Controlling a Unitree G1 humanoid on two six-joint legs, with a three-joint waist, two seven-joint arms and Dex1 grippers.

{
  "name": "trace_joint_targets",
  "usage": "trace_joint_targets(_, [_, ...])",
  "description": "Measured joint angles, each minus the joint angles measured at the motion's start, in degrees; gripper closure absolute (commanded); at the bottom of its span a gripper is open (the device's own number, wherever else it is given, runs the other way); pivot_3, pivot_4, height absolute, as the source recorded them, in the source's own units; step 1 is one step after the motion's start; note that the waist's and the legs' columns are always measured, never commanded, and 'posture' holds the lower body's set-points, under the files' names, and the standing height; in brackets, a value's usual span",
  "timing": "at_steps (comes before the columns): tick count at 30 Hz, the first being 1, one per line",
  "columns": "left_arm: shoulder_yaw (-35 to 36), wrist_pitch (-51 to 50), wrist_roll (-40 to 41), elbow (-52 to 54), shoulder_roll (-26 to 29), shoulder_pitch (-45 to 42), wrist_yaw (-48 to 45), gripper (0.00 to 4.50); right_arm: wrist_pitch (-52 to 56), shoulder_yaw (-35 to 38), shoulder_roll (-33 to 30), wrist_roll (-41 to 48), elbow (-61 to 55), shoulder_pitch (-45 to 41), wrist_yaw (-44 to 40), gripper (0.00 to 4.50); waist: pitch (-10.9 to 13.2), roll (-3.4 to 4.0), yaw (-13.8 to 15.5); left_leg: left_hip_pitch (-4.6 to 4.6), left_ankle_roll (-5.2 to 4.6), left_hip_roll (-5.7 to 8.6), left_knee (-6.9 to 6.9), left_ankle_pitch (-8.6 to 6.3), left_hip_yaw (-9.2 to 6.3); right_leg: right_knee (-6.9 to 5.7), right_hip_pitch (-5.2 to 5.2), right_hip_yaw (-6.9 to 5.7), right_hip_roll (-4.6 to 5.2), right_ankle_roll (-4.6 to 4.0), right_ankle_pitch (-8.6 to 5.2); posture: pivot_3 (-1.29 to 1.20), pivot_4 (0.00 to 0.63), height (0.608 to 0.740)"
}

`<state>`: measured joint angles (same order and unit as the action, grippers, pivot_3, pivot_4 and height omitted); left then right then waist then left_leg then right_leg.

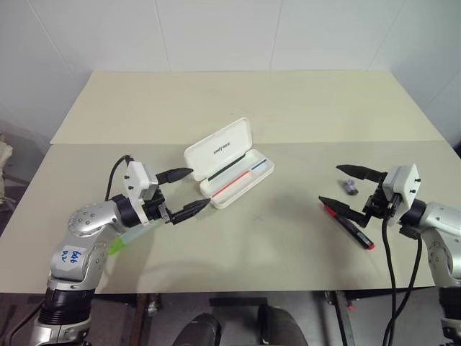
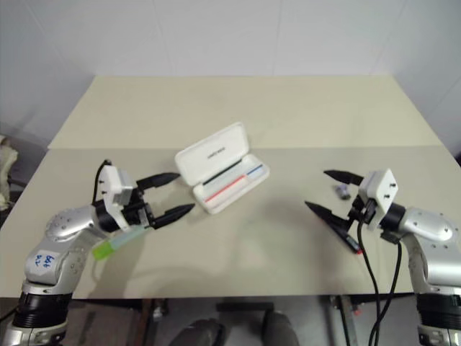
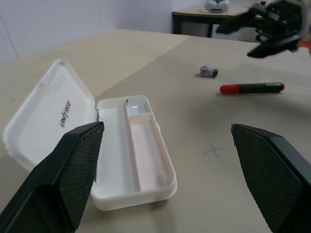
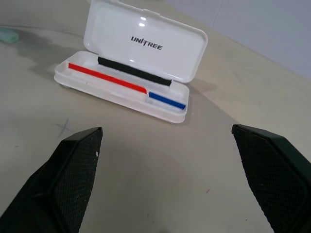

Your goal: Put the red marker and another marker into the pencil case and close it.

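Observation:
The white pencil case (image 1: 215,148) lies open in the middle of the table, lid raised and tray holding no marker, with a red and a blue stripe inside. My left gripper (image 1: 199,188) hovers open just left of it, fingers pointing at the case. The pale green marker (image 1: 130,236) lies on the table beneath that arm, partly hidden. At the right, the red marker (image 1: 356,232) lies on the table under my open right gripper (image 1: 330,184), which holds nothing. The red marker (image 3: 251,88) also appears whole in the left wrist view.
A small grey-purple object (image 1: 351,187) lies near the right gripper. A faint pencilled cross (image 1: 258,216) marks the table between case and red marker. A seam (image 1: 288,143) joins a second table behind. The front edge runs close below both arms.

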<state>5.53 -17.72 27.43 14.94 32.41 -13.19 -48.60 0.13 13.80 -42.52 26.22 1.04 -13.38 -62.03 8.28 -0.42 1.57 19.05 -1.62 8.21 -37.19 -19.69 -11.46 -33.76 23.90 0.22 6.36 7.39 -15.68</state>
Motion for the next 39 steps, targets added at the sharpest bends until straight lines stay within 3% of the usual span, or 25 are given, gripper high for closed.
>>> trace_joint_targets(5, [-0.9,0.8,-2.1,-0.1,0.2,-0.1,0.2,1.90,1.4,-2.2,0.4,0.0,-1.7,-1.8,0.0,0.00,0.0,0.00,0.2,0.04,-0.01,-0.04,0.07,-0.02,-0.01,-0.01,0.09,-0.02,-0.01,0.00,0.00,0.00,0.150,0.740])
trace_joint_targets(20, [-13.2,-4.6,-11.1,-6.9,-3.2,-10.3,3.4,1.90,6.1,-6.8,1.1,1.1,-5.5,-5.4,-3.1,0.00,0.0,-0.06,1.1,0.09,-0.04,-0.02,0.01,-0.05,0.12,-0.02,0.13,0.02,-0.02,0.03,0.02,0.00,0.150,0.740])
trace_joint_targets(39, [-20.0,-9.4,-19.7,-10.8,-5.0,-13.7,5.2,1.90,5.3,-7.0,4.4,0.9,-7.8,-3.6,-2.8,0.00,0.0,-0.18,1.4,0.09,-0.05,-0.03,-0.04,-0.05,0.36,-0.12,0.26,0.05,-0.04,0.08,0.07,0.00,0.150,0.740])
